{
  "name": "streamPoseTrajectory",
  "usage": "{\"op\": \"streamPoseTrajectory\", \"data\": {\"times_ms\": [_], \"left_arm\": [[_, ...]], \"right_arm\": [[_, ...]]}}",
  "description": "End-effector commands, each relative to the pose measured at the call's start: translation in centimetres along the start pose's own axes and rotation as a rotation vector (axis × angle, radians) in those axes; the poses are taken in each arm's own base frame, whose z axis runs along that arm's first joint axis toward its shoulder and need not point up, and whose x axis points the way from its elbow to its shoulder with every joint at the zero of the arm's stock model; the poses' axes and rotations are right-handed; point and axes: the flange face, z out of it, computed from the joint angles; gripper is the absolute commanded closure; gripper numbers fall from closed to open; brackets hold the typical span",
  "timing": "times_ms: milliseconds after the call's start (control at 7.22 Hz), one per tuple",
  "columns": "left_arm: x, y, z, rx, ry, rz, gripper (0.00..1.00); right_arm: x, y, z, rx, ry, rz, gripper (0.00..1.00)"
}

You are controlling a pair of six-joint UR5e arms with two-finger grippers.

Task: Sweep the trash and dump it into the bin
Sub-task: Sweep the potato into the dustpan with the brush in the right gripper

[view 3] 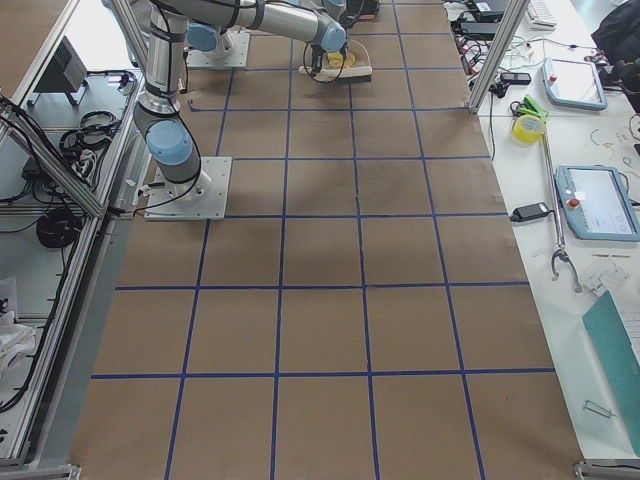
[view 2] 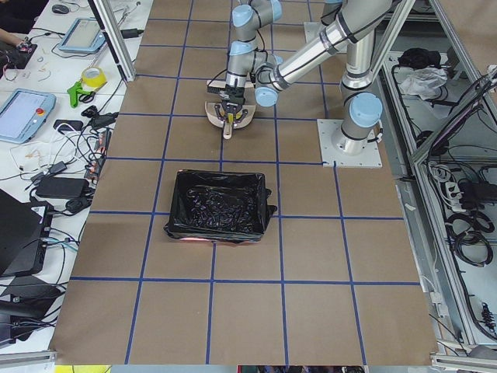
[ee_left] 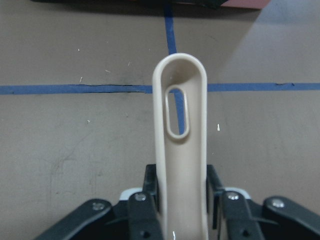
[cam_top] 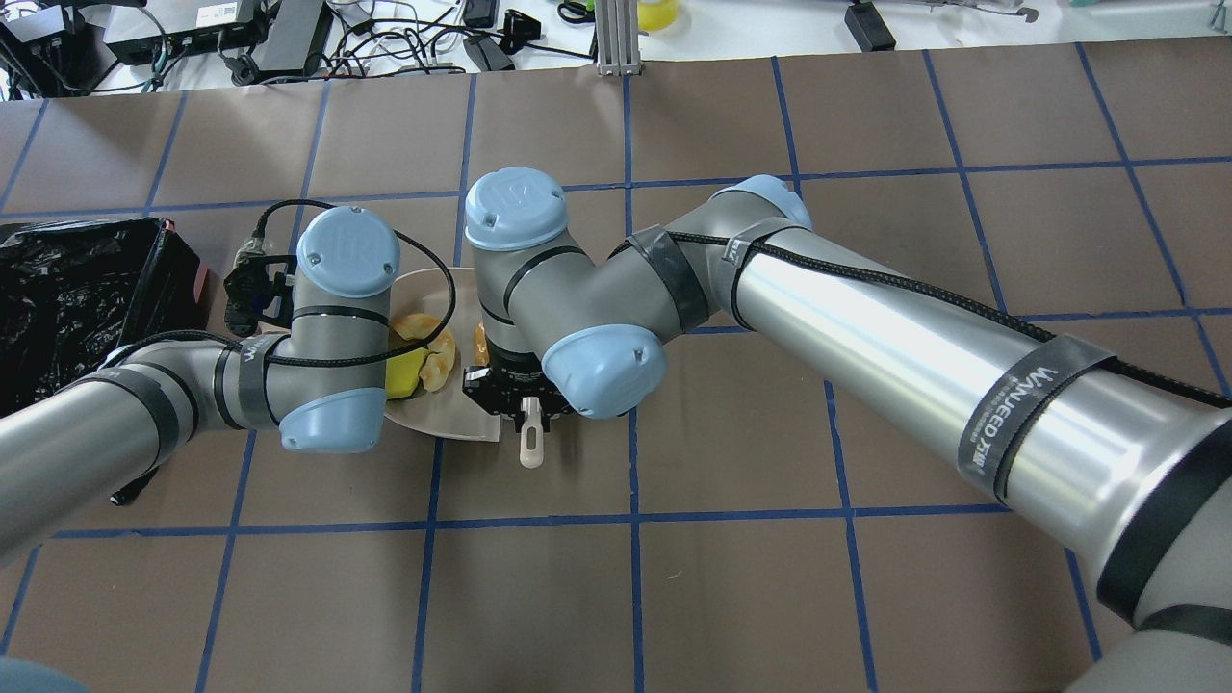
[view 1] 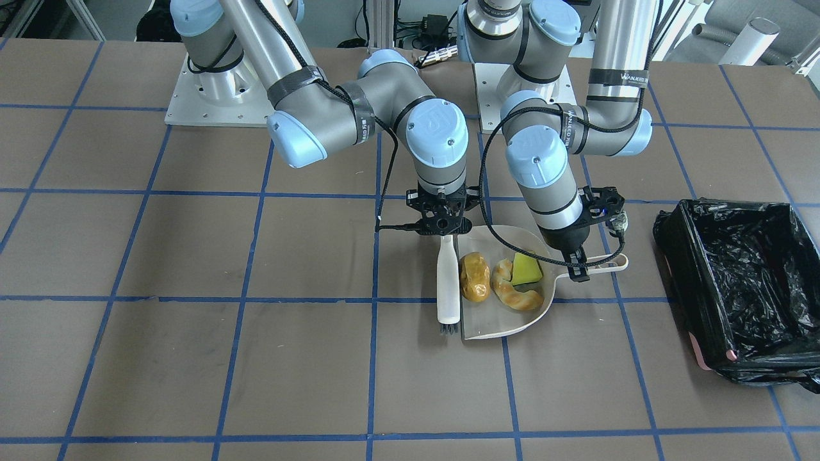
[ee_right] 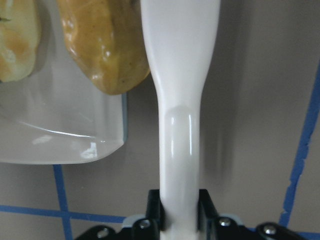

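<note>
Mid-table, and all the action is packed into one spot: the beige plastic dustpan (view 1: pixel 485 320) sits flat on the brown gridded table (view 1: pixel 192 358) with all three bits of trash aboard. That's the glossy amber lumpy oval (view 1: pixel 475 276) nearest the open lip, the curved tan bread-like half-ring (view 1: pixel 512 291) beside it, and the yellow spongy wedge (view 1: pixel 526 269) tucked toward the back wall. The left gripper (ee_left: pixel 181 197) has its fingers pinched on the dustpan's slotted handle (ee_left: pixel 179 115). The right gripper (ee_right: pixel 180 205) is clamped on the white handle of the small brush (view 1: pixel 448 282), which lies along the pan's mouth like a gate, the amber piece right up against it. Sweeping looks finished to me; the dump is what's left. Here's the geometry that matters: the black-bag-lined rectangular bin (view 1: pixel 679 269) stands well apart on the robot's left, out past the handle end. So the pan's long axis runs toward the bin with its mouth facing away. The left arm is the nearer one and already has the handle, so I'd expect a level lift, a carry leftward, then a turn or tip over the liner. The amber lump at the lip is the likeliest spill.
</note>
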Motion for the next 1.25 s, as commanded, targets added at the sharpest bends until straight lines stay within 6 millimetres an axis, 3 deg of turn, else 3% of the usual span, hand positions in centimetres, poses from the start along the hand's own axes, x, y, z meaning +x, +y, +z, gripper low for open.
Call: {"op": "streamPoseTrajectory", "data": {"times_ms": [0, 416, 693, 1108], "left_arm": [[0.0, 0.0, -0.1, -0.002, 0.002, 0.000, 1.00], [0.3, 0.3, 0.7, 0.006, -0.017, 0.000, 1.00], [0.3, 0.5, 1.0, -0.003, -0.040, 0.025, 1.00], [0.6, 0.4, 0.8, -0.007, -0.046, 0.028, 1.00]], "right_arm": [[1.7, -0.1, 0.0, 0.009, 0.106, -0.025, 1.00], [1.5, 0.7, 1.4, -0.019, 0.105, 0.078, 1.00], [-0.5, 0.8, 1.3, -0.022, -0.063, 0.070, 1.00], [-2.0, 0.5, 1.4, -0.023, -0.193, 0.050, 1.00]]}}
